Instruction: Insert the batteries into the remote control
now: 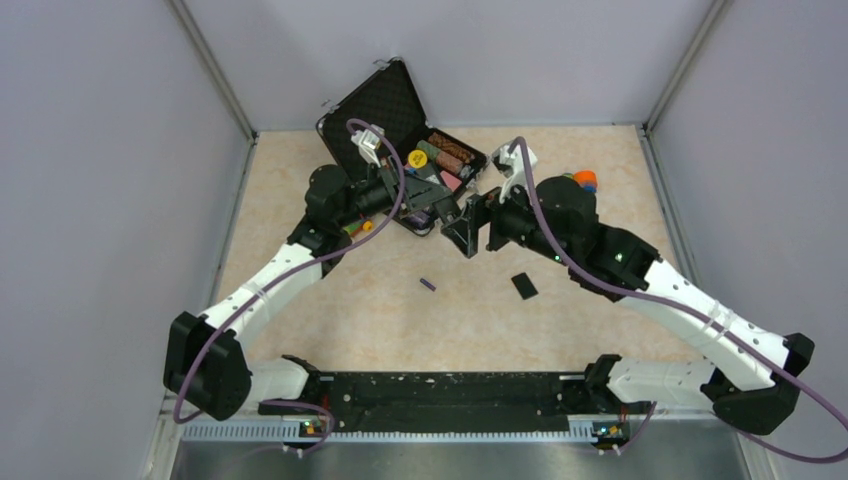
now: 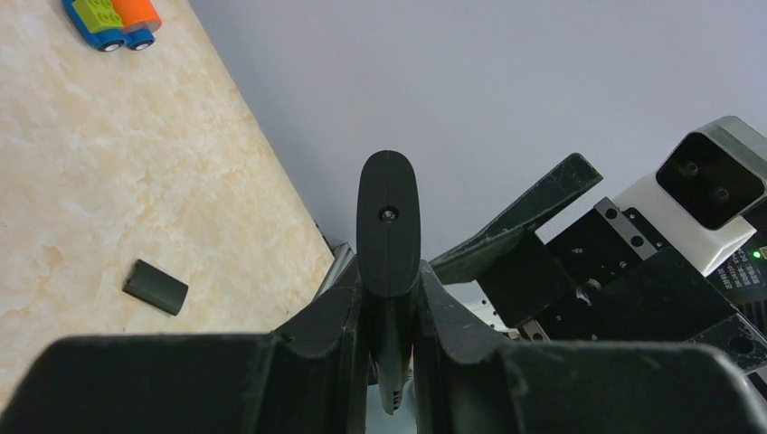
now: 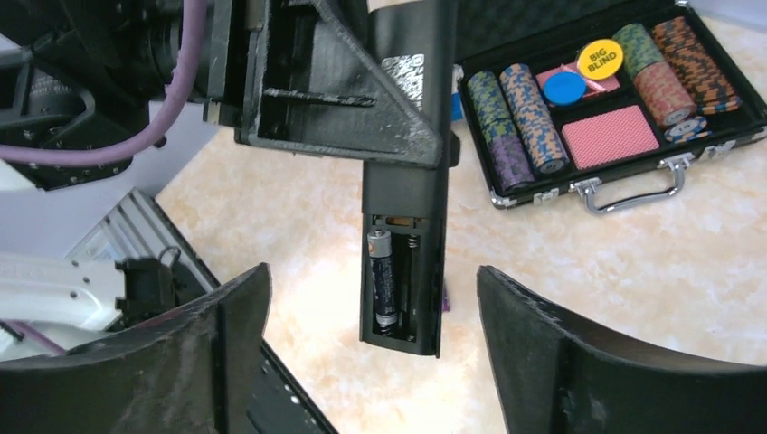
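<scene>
My left gripper [image 2: 389, 307] is shut on the remote control [image 2: 387, 221], a slim black bar held off the table. In the right wrist view the remote control [image 3: 404, 181] hangs with its back compartment uncovered. One dark battery [image 3: 383, 276] lies in the left slot; the slot beside it is bare. My right gripper [image 3: 371, 280] stands open just in front of that compartment, with nothing between its fingers. A purple battery [image 1: 427, 284] lies on the table below, and its tip [image 3: 446, 298] peeks out behind the remote. In the top view the two grippers, left [image 1: 440, 205] and right [image 1: 468, 226], meet mid-table.
The small flat black cover [image 1: 524, 286] lies on the table right of the purple battery, also seen as the cover [image 2: 156, 287]. An open case [image 3: 724, 127] of poker chips stands at the back, its lid [image 1: 378, 108] raised. A colourful toy [image 1: 583, 180] sits back right.
</scene>
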